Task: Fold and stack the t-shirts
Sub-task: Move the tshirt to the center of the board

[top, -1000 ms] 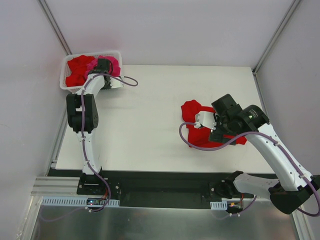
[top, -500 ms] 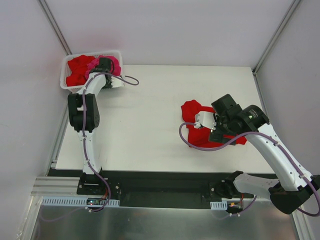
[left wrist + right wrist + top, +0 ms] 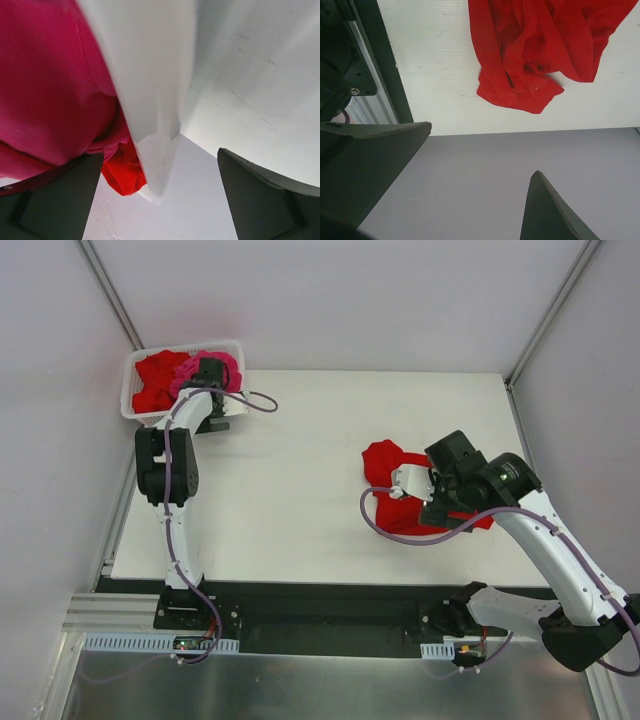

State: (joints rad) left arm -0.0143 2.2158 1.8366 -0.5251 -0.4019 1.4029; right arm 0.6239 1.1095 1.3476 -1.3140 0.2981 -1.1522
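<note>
At the rim of the white plastic lattice basket (image 3: 127, 400), the left gripper (image 3: 160, 153) gapes empty beside the hot pink cloth t-shirt (image 3: 50, 90); it should pinch one garment only. Well right of the basket, the right gripper (image 3: 483, 149) hovers open over a crumpled red cloth t-shirt (image 3: 540, 45).

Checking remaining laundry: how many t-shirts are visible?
3: a red t-shirt crumpled on the table, a second red t-shirt and a hot pink t-shirt in the white basket; more may lie hidden beneath.
</note>
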